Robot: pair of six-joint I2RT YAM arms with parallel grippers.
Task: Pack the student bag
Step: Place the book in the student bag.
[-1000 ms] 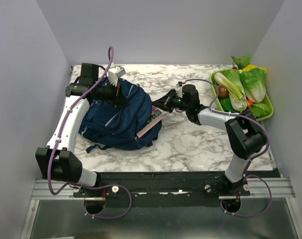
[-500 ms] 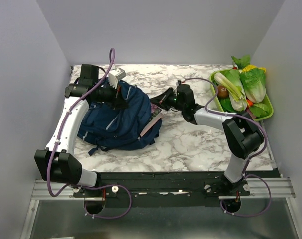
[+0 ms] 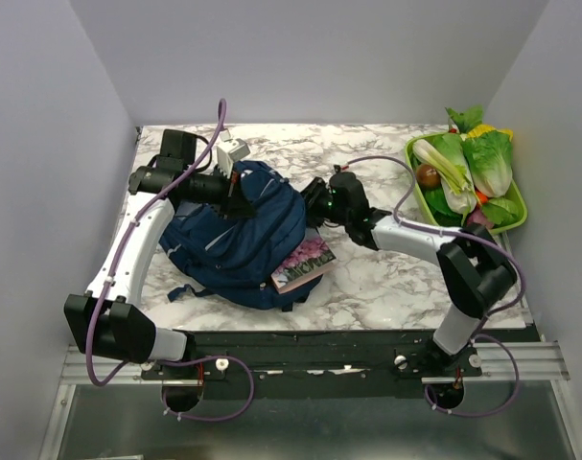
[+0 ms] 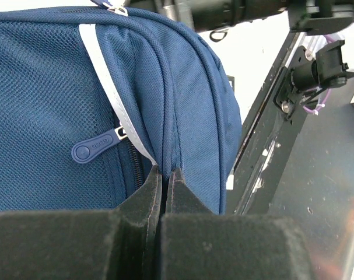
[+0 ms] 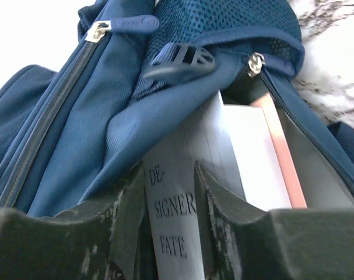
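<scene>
Noting student bag (image 3: 238,235) lying centre-left of frame on bench (image 3: 396,278), fabric fold pinched by closed left fingers (image 4: 136,204), right fingers (image 5: 124,233) parted astride spine of book (image 5: 174,216), not visibly clamping. Recommend holding fabric up and pushing book squarely along spine, clear of zip, until fully inside; slipping back out judged likely otherwise.

One large navy blue fabric backpack (image 3: 238,235), one pink flower-covered book (image 3: 305,262), one green plastic tray (image 3: 517,220) holding leafy vegetables (image 3: 487,168).

lab cell | plain walls (image 3: 319,57), marble tabletop (image 3: 386,278), mounting rail (image 3: 530,361)
</scene>
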